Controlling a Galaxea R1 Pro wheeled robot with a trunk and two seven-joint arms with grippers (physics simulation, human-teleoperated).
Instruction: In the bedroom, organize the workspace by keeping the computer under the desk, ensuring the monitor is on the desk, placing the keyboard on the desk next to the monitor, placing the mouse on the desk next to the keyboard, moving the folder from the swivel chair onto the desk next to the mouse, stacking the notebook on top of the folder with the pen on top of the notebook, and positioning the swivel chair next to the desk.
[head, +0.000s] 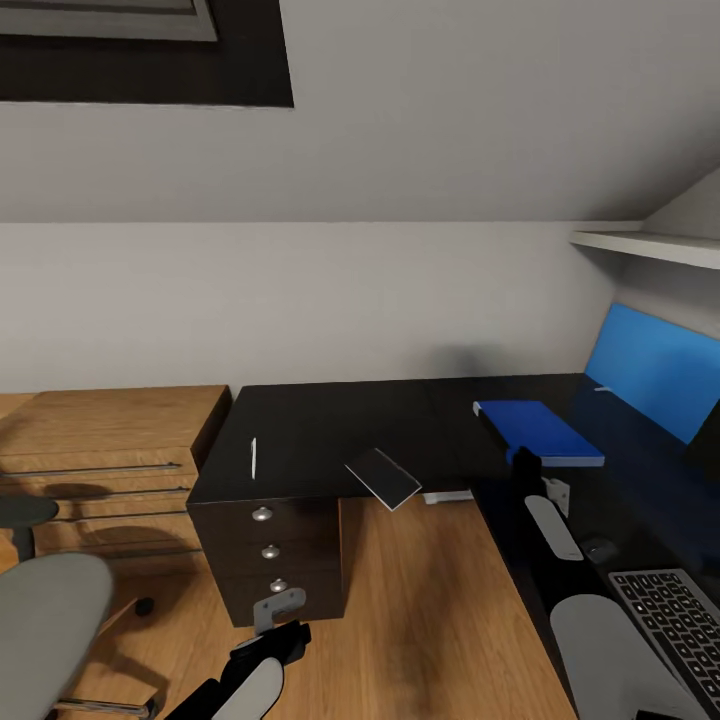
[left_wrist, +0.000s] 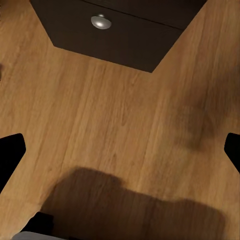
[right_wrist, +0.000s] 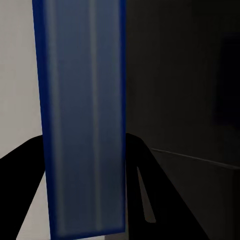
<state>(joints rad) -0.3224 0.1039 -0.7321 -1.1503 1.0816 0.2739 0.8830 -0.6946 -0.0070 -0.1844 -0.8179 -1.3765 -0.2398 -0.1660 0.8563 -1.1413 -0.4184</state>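
The blue folder lies on the black desk in front of its blue rear panel. My right gripper is at the folder's near end; in the right wrist view the folder runs between the two dark fingers, which press on both its faces. The grey notebook juts over the desk's inner edge. The whitish pen lies on the desk's left part. The keyboard and the small mouse sit at the near right. My left gripper hangs open low beside the drawer unit.
A light wooden drawer chest stands left of the desk. The grey swivel chair is at the lower left. A white shelf projects at the upper right. The wood floor and a drawer knob lie below my left gripper.
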